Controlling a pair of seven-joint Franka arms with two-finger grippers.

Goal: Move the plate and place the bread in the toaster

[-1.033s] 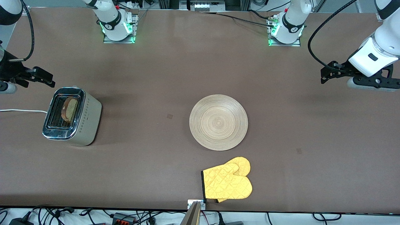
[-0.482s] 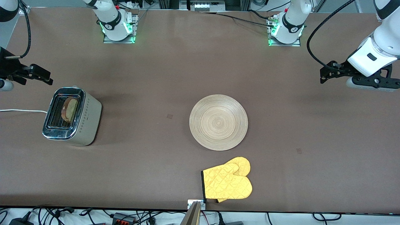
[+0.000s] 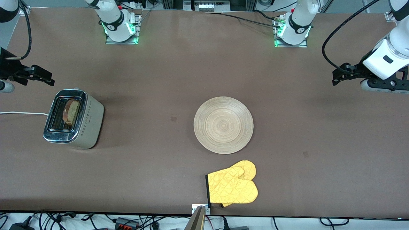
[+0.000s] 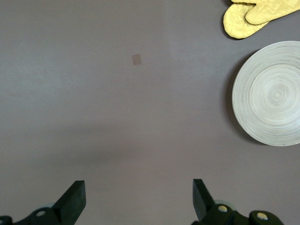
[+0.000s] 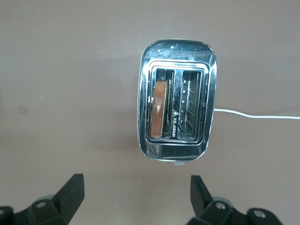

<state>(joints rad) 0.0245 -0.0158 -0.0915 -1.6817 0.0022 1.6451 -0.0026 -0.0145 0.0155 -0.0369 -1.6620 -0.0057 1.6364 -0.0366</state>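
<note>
The round light-wood plate (image 3: 223,125) lies bare at the table's middle; it also shows in the left wrist view (image 4: 272,93). The silver toaster (image 3: 73,118) stands toward the right arm's end, and the bread (image 3: 71,111) stands in one of its slots, crust up. Both show in the right wrist view, toaster (image 5: 176,105) and bread (image 5: 159,108). My right gripper (image 3: 43,78) is open and empty, up in the air over the table beside the toaster. My left gripper (image 3: 340,75) is open and empty, over the left arm's end of the table.
A yellow quilted oven mitt (image 3: 232,186) lies nearer the front camera than the plate, by the table's front edge. The toaster's white cord (image 3: 22,113) runs off toward the right arm's end. Small tape marks (image 3: 173,118) sit on the brown tabletop.
My left gripper has drifted farther toward the left arm's end of the table. My right gripper has pulled slightly away from the toaster. Plate, bread and toaster have not moved.
</note>
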